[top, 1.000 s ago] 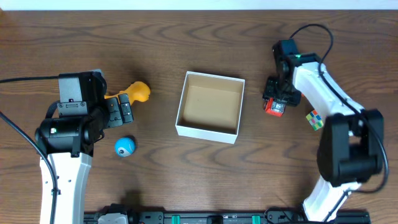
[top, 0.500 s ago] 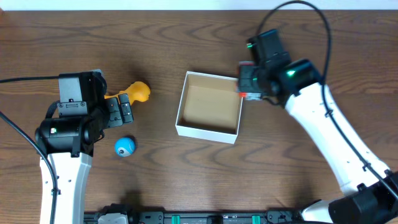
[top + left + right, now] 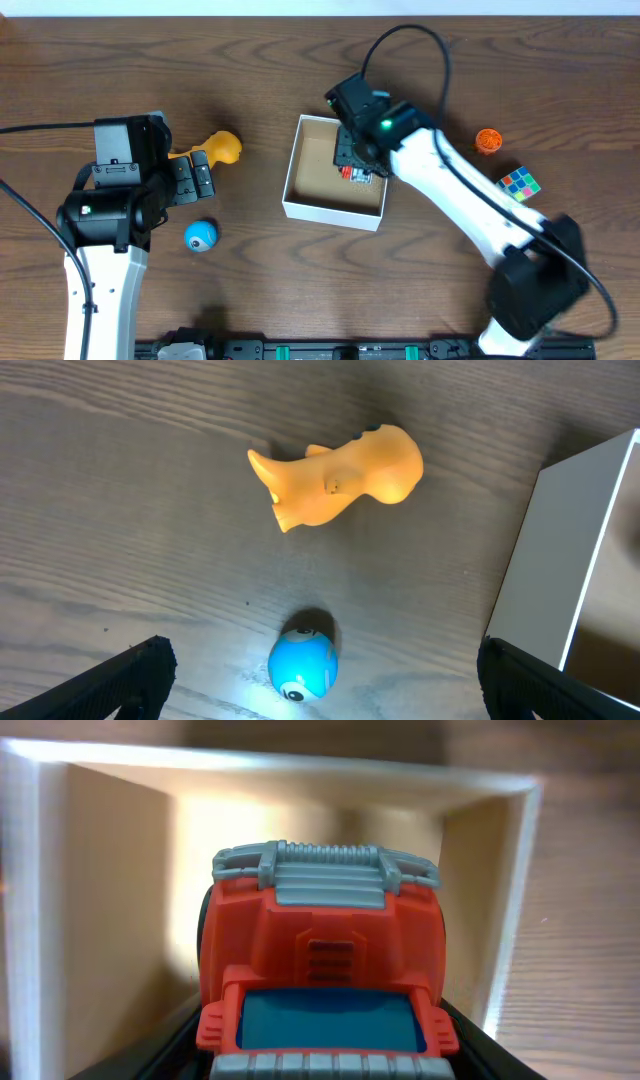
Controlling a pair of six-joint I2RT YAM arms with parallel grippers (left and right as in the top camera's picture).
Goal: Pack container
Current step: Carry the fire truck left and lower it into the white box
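Observation:
The container (image 3: pixel 300 205) is a shallow white box with a brown inside at the table's middle; it also shows in the right wrist view (image 3: pixel 40 870) and at the right edge of the left wrist view (image 3: pixel 570 540). My right gripper (image 3: pixel 355 165) is shut on a red toy truck (image 3: pixel 325 960) and holds it over the container's right half. My left gripper (image 3: pixel 318 695) is open and hangs above a blue ball (image 3: pixel 302 665), (image 3: pixel 200 236). An orange toy figure (image 3: pixel 335 485), (image 3: pixel 222 147) lies just beyond it.
A small orange round toy (image 3: pixel 488 141) and a multicoloured cube (image 3: pixel 520 185) lie on the wooden table right of the container. Cables run from both arms.
My right arm has carried the red truck left from the table beside the box to over the box's inside. The cube and orange round toy are now uncovered. The left arm has not moved.

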